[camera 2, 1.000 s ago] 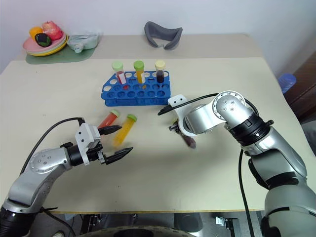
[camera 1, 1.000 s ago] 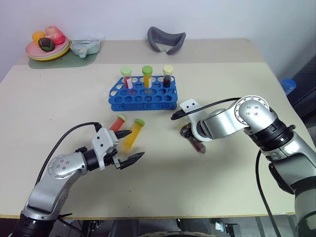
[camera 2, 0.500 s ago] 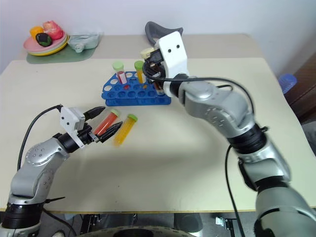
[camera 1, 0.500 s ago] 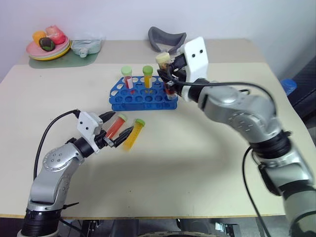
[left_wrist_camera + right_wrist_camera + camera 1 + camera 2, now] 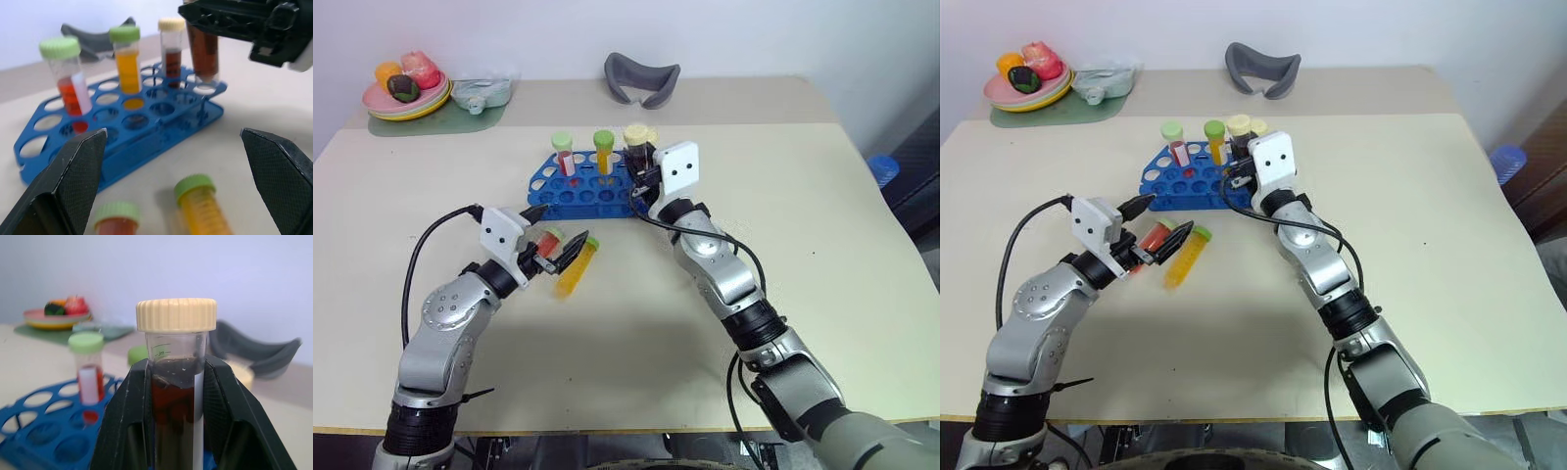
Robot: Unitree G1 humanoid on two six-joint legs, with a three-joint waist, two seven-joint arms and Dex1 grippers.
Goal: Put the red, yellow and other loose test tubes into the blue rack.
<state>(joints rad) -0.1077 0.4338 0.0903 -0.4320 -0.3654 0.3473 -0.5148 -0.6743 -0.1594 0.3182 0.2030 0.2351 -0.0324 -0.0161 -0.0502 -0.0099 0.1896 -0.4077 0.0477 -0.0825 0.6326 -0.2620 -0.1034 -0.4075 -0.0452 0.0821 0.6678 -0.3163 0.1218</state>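
While daylight-pale walls close the room behind, a beige table carries everything.
Table (image 5: 822,255): matte beige top, bare across its right half; a seam divides a narrow back strip from the main surface.
Room: plain white wall behind; a blue round object (image 5: 884,170) sits low beyond the table's right edge.
Back left corner: a pink plate (image 5: 406,102) of toy fruit on a green mat (image 5: 470,121), with a pale green item (image 5: 481,93) just beside it.
Back centre: a grey curved object (image 5: 641,76) on the back strip.
Blue rack (image 5: 570,196): stands mid-table, 3 capped tubes upright in its back row: red, yellow and dark brown.
Right gripper (image 5: 173,396): pressed onto a dark brown tube with cream cap (image 5: 176,316), held upright over the rack's right end; in the left wrist view its tip sits at a corner hole, though I cannot tell whether it is inside.
Left gripper (image 5: 555,248): fingers spread wide, hovering low over the table in front of the rack.
Red tube (image 5: 1154,236): lying on the table between the left fingers.
Yellow tube (image 5: 576,270): lying just beside the red one, cap toward the rack.
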